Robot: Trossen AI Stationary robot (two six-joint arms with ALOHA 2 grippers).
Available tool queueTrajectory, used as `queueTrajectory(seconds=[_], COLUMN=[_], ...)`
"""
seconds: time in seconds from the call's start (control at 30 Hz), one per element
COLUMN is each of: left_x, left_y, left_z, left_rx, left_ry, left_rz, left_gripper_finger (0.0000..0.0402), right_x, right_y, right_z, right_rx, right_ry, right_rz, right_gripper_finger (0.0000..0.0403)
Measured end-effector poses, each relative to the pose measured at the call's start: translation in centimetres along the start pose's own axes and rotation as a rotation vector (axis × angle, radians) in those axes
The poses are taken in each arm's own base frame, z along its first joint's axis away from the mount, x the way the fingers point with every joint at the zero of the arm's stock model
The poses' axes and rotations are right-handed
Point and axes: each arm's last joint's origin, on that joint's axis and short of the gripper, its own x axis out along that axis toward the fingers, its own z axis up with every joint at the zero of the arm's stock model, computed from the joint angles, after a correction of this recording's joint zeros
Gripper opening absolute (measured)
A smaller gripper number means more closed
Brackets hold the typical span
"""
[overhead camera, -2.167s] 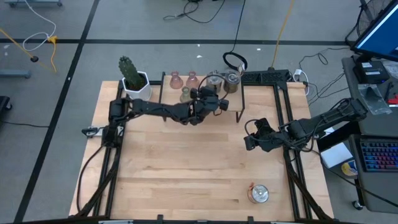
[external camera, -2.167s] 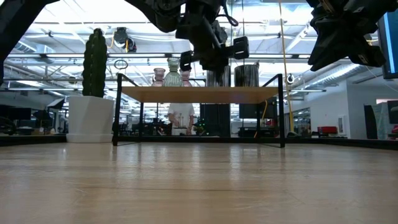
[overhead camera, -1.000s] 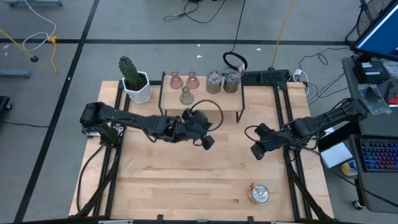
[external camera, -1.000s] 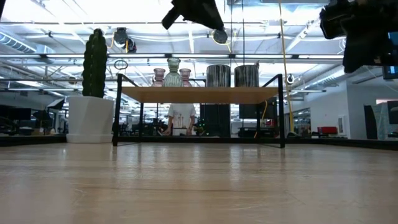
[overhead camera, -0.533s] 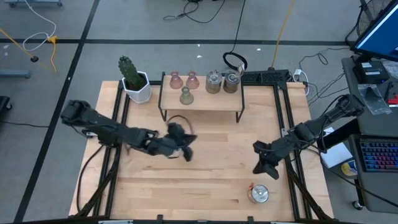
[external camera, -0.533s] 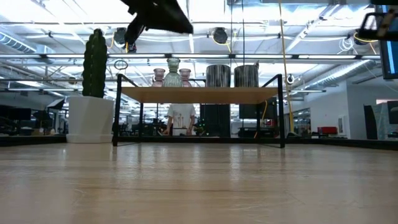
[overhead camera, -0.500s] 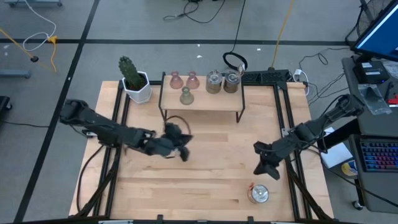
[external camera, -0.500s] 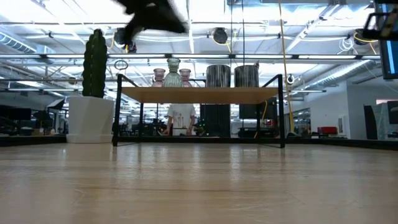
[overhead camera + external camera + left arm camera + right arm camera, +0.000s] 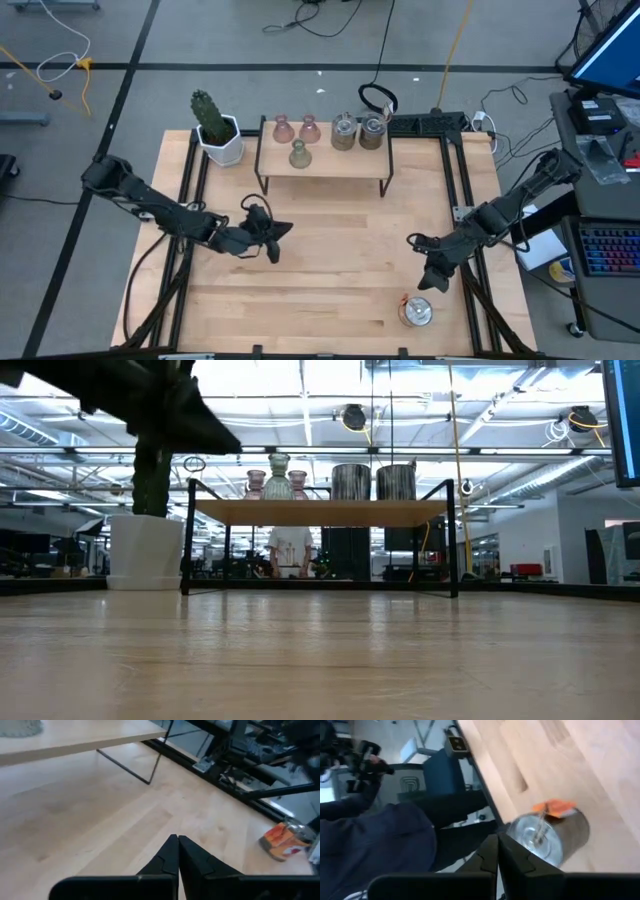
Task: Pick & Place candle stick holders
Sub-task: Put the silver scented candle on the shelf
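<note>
On the small wooden shelf [image 9: 322, 166] at the table's far side stand two pale pink holders [image 9: 283, 128] [image 9: 309, 127], an olive-green one [image 9: 298, 153] and two silver ones [image 9: 344, 132] [image 9: 372, 131]. A third silver holder [image 9: 416, 311] with an orange tag stands alone on the table near the front right edge; it also shows as the silver holder [image 9: 550, 837] in the right wrist view. My right gripper [image 9: 432, 282] is shut and empty just to the far side of it. My left gripper [image 9: 275, 240] hovers shut and empty over the table's left-middle.
A green cactus in a white pot [image 9: 215, 128] stands at the far left beside the shelf. Black frame rails [image 9: 462, 190] run along the table's sides. A person in dark clothing [image 9: 380, 845] is beyond the table's near edge. Bare wood [image 9: 340, 260] lies between the grippers.
My left gripper has drawn back from in front of the shelf toward the table's left and near edge, sinking lower. My right gripper has gone toward the near edge, tipping downward toward the lone silver holder. The holders have stayed in place.
</note>
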Motion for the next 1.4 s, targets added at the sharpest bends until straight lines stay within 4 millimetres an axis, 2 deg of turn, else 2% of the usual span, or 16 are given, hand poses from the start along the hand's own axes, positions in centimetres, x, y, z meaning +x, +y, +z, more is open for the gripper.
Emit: queueTrajectory(seconds=[0.2,0.43,0.57,0.7,0.8,1.07,1.27,1.4], left_x=[-0.7,-1.2,-1.4,-1.5,-1.5,-1.4,-1.4,-1.4], left_y=[0.9,1.9,2.4,2.5,2.6,2.6,2.7,2.7], left_z=[0.2,1.4,1.6,1.6,1.6,1.7,1.6,1.6], left_rx=[0.049,0.122,0.131,0.19,0.219,0.224,0.228,0.227], left_ry=[0.013,0.013,0.03,0.04,0.04,0.041,0.045,0.045], left_rz=[-0.029,0.012,0.029,0.033,0.037,0.042,0.045,0.045], left_gripper_finger=[0.0005,0.0017,0.0018,0.0006,0.0003,0.0027,0.0016,0.0003], right_x=[0.0,-0.9,0.3,1.8,2.2,1.9,1.7,2.6], right_y=[0.0,2.3,3.3,3.2,2.5,1.4,1.2,0.7], right_z=[-1.0,-2.1,-2.5,-2.8,-3.0,-3.2,-3.3,-3.2], right_rx=[0.114,0.221,0.286,0.294,0.287,0.395,0.398,0.392], right_ry=[0.07,0.124,0.135,0.144,0.15,0.176,0.17,0.162], right_rz=[-0.081,-0.318,-0.414,-0.445,-0.487,-0.484,-0.477,-0.432], right_gripper_finger=[0.0,0.0,0.0,0.0,0.0007,0.0064,0.0125,0.0166])
